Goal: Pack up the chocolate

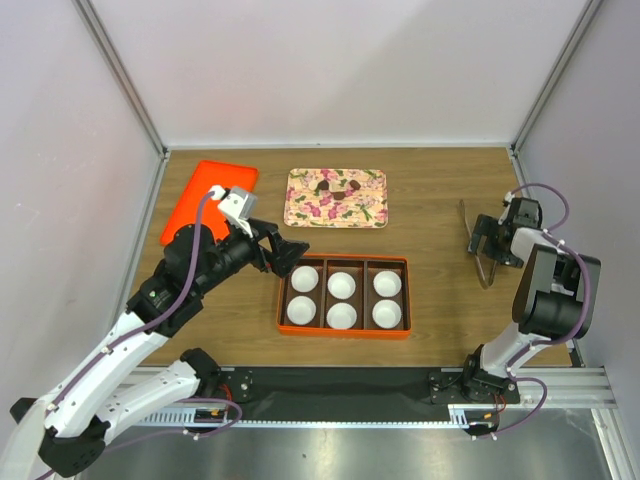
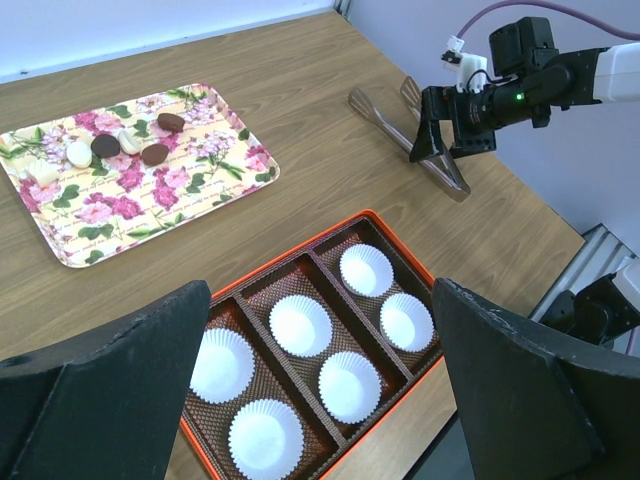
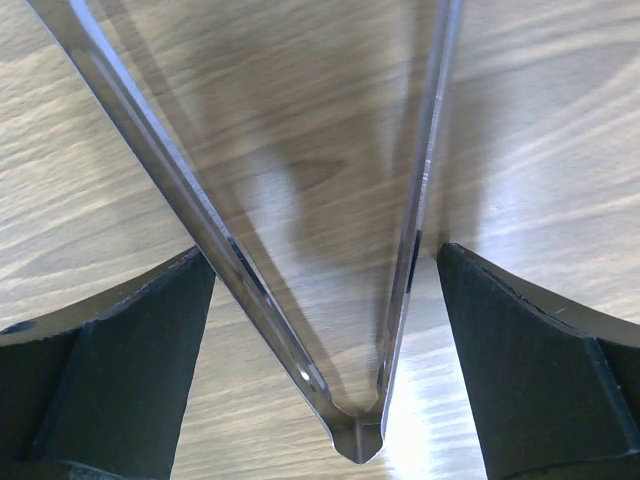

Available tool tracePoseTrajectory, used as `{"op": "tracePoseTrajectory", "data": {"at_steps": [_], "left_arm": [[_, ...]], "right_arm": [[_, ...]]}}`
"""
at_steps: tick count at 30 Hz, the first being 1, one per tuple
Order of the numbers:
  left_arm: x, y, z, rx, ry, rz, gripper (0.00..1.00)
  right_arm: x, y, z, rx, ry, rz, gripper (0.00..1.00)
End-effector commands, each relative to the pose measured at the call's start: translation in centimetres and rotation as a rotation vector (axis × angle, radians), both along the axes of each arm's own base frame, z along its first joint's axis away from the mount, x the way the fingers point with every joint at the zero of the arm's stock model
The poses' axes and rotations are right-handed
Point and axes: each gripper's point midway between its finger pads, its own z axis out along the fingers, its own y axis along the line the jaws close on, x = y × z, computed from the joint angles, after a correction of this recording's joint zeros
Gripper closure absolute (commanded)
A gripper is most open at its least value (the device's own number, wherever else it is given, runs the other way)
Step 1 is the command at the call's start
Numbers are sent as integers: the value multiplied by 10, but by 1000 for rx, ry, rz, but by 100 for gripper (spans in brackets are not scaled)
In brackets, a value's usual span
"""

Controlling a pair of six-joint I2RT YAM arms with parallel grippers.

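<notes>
Three dark-brown chocolates [image 2: 155, 154] lie with pale sweets on a floral tray [image 2: 190, 190] at the back of the table; in the top view the chocolates [image 1: 335, 187] sit on the tray's [image 1: 362, 207] far half. An orange box [image 1: 343, 260] with brown dividers holds several empty white paper cups [image 1: 342, 286]. My left gripper [image 1: 293, 250] is open and empty, hovering over the box's [image 2: 290, 252] left end. My right gripper [image 1: 487, 243] is open, its fingers [image 3: 120, 380] straddling metal tongs [image 3: 250, 290] that lie on the table near their hinge end.
An orange lid [image 1: 208, 200] lies at the back left. The tongs [image 1: 466, 215] lie at the right side of the table, also seen from the left wrist [image 2: 385, 112] under the right gripper [image 2: 447, 150]. White walls enclose the table on three sides.
</notes>
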Motion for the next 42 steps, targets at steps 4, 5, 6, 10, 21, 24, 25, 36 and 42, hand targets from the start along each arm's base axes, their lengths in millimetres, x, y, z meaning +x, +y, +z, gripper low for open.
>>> {"op": "tracePoseTrajectory", "data": {"at_steps": [4, 5, 6, 10, 21, 24, 25, 36, 42], "left_arm": [[1, -2, 12, -10, -53, -11, 0], [1, -1, 12, -9, -55, -5, 0], [1, 0, 11, -8, -54, -4, 0], [1, 2, 11, -1, -57, 6, 0], [0, 9, 18, -12, -72, 30, 0], [0, 6, 18, -21, -68, 20, 0], [0, 5, 19, -24, -69, 17, 0], [1, 0, 14, -24, -50, 3, 0], [3, 2, 7, -9, -41, 19, 0]], "right_arm": [[-22, 0, -16, 28, 86, 14, 0], [-21, 2, -17, 27, 88, 23, 0], [-21, 2, -19, 19, 92, 26, 1], [-20, 0, -24, -32, 109, 33, 5], [3, 11, 28, -66, 67, 73, 34], [6, 13, 65, -74, 87, 56, 34], [6, 17, 74, -73, 85, 66, 34], [1, 33, 145, -57, 18, 55, 38], [-1, 36, 161, -57, -9, 64, 47]]}}
